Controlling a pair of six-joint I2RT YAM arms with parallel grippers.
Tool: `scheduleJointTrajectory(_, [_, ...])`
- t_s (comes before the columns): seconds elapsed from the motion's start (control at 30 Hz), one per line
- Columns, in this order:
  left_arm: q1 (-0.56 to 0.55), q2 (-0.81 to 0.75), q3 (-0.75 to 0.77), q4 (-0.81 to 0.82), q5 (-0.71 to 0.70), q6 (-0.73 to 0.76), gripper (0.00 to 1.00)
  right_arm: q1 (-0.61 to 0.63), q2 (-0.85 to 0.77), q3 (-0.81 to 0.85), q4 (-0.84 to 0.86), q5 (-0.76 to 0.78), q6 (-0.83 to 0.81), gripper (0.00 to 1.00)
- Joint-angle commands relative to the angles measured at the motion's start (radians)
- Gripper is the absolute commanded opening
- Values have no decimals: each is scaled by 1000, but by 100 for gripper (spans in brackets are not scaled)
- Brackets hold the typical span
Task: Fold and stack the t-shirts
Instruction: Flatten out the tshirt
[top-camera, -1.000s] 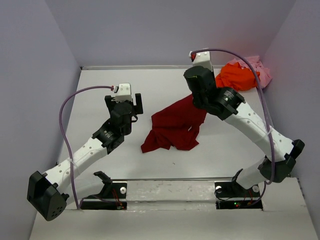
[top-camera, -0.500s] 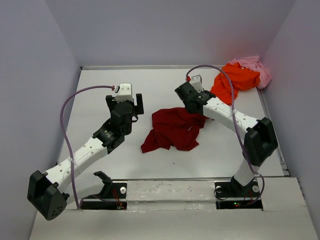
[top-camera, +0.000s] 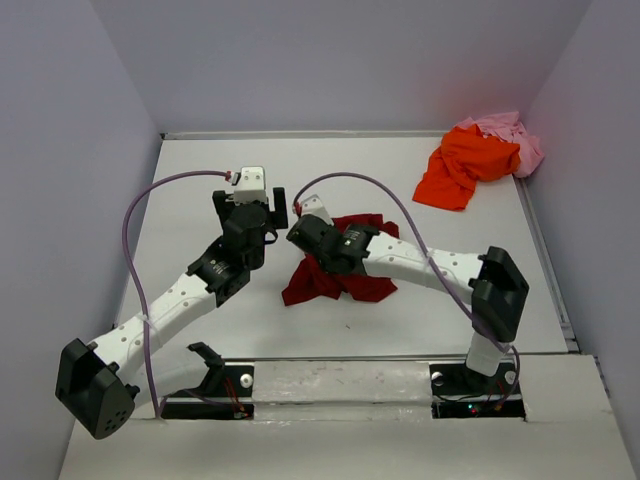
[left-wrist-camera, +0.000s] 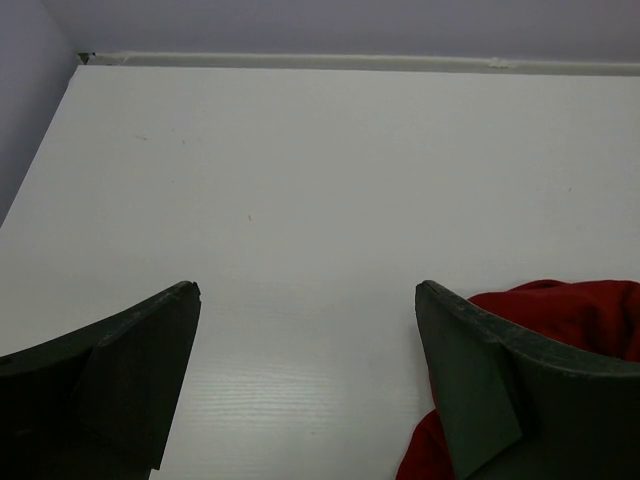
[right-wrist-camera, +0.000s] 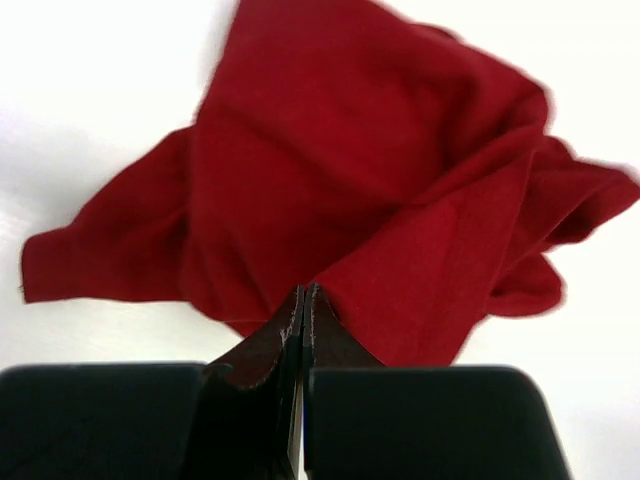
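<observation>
The dark red t-shirt (top-camera: 318, 284) lies crumpled at the table's middle. My right gripper (top-camera: 305, 240) is shut on a fold of it; in the right wrist view the cloth (right-wrist-camera: 380, 170) tents up to the closed fingertips (right-wrist-camera: 303, 290). My left gripper (top-camera: 248, 200) hovers open just left of the shirt, with only bare table between its fingers (left-wrist-camera: 307, 290) and the red cloth (left-wrist-camera: 570, 310) behind the right finger. The orange t-shirt (top-camera: 462, 165) and the pale pink t-shirt (top-camera: 510, 135) are heaped in the far right corner.
Purple walls close in the white table (top-camera: 200, 170) on the left, the back and the right. The right arm stretches low across the table from its base at the near right. A cable loops above each arm.
My right gripper has swept from the far right to the centre-left, dragging the red shirt's far edge over onto itself. The left arm has stayed put.
</observation>
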Motion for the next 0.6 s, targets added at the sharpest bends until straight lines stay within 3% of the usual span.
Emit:
scheduleJointTrajectory(0.0, [-5,-20,24,31,-29,-7,99,21,91,8,54,-86,50,0])
scheduleJointTrajectory(0.17, [-5,-20,24,30,-23,-7,99,31,166,28,51,-126,71,3])
scheduleJointTrajectory(0.2, [-5,-21,24,31,-23,-7,99,31,164,38,51,-140,67,23])
scheduleJointTrajectory(0.23, [-5,-21,24,31,-23,-7,99,31,157,39,48,-140,67,34])
scheduleJointTrajectory(0.27, [-3,-23,24,31,-23,-7,99,31,148,42,46,-137,65,52])
scheduleJointTrajectory(0.3, [-3,-23,24,31,-23,-7,99,31,123,45,43,-129,67,59])
scheduleJointTrajectory(0.4, [-5,-24,24,31,-21,-6,99,31,79,50,19,-106,65,66])
scheduleJointTrajectory(0.57, [-5,-23,24,33,-20,-4,99,31,-41,3,-12,-77,85,68])
